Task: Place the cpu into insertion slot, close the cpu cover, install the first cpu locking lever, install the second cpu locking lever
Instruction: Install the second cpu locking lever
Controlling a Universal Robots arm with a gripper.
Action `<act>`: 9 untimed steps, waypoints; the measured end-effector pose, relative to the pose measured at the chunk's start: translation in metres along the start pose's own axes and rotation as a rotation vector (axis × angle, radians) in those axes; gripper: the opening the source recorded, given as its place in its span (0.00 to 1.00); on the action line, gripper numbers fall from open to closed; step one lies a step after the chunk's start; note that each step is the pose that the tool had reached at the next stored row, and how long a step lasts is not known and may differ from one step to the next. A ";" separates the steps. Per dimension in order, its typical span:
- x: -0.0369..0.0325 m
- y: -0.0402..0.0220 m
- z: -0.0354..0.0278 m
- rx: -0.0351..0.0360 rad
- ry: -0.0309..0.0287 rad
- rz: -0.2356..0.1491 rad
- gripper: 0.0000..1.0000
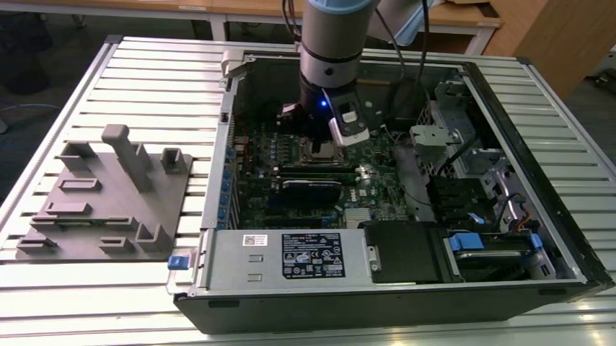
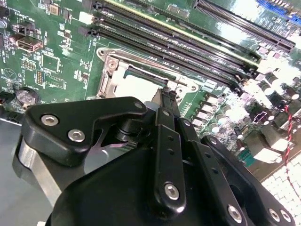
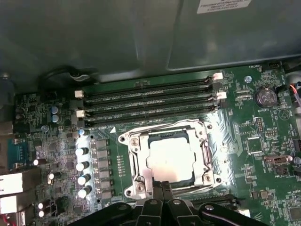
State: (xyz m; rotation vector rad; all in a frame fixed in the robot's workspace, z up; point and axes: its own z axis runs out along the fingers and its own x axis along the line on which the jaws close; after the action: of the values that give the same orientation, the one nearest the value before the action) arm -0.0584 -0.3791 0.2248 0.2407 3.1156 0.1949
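Note:
The cpu (image 3: 170, 160), a pale silver square, lies flat in the insertion slot (image 1: 325, 153) on the green motherboard (image 3: 249, 155). The cpu cover (image 3: 140, 162), a silvery frame, lies down around the chip, whose top shows through its window. My gripper (image 3: 162, 186) hangs just above the socket's edge, its black fingers pressed together and shut with nothing seen between them. In the second wrist view the fingertips (image 2: 165, 94) reach to the rim of the cover (image 2: 111, 75) beside the cpu (image 2: 136, 87). In the exterior view the gripper (image 1: 324, 144) is low inside the computer case.
Several long black memory slots (image 3: 146, 101) run beside the socket. A row of capacitors (image 3: 83, 165) stands on its other side. The case walls (image 1: 539, 144), a power supply (image 1: 288, 256) and drive bays (image 1: 481, 249) surround the board. A grey fixture plate (image 1: 106, 194) lies on the table at the exterior view's left.

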 end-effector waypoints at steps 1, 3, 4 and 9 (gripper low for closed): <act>-0.0004 0.0011 0.0005 0.0006 -0.0001 0.000 0.11; -0.0016 0.0035 0.0018 0.0011 -0.0003 0.001 0.11; -0.0023 0.0046 0.0024 0.0012 -0.0004 0.001 0.11; -0.0057 0.0073 0.0067 0.0012 -0.0023 0.017 0.11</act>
State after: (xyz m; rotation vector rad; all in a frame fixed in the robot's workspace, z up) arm -0.0515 -0.3720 0.2191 0.2672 3.1123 0.1928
